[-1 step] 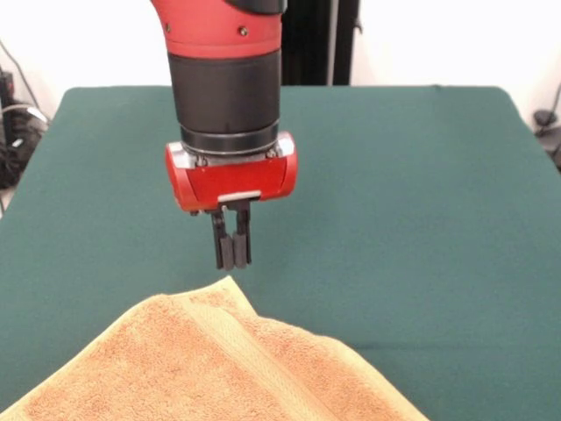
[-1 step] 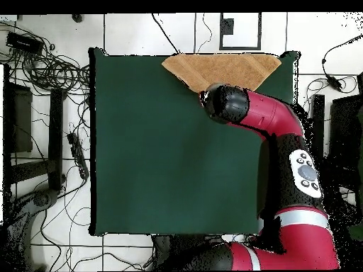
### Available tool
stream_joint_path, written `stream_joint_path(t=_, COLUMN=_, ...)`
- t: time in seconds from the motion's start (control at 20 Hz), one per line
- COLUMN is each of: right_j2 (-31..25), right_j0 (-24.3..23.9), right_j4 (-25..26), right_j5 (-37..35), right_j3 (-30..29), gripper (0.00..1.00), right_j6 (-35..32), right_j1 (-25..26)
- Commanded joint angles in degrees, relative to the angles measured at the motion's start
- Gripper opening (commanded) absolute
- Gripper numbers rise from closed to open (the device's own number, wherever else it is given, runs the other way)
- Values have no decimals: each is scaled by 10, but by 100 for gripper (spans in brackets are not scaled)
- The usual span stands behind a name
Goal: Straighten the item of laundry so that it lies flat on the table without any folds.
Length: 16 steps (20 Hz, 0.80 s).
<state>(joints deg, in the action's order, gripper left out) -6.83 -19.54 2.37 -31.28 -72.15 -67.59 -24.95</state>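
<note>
Towel — bottom centre of the front view, at the table edge, folded to a point; flattening not done. Gripper — just above that point, jaws closed together, holding nothing.

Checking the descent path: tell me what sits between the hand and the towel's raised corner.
Nothing: in the front view only bare table cloth shows between the hand and the towel corner just below it.
</note>
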Motion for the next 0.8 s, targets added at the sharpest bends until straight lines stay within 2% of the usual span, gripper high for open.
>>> stream_joint_path(t=0.05, right_j2=-35, right_j0=27, right_j4=4, right_j5=2, right_j3=-66, gripper=0, right_j6=-90, right_j1=22)
stream_joint_path(t=0.4, right_j2=-28, right_j0=31, right_j4=9, right_j5=8, right_j3=-57, gripper=0, right_j6=-92, right_j1=31)
stream_joint_path(t=0.8, right_j2=-7, right_j0=36, right_j4=25, right_j5=41, right_j3=-18, gripper=0, right_j6=-90, right_j1=75)
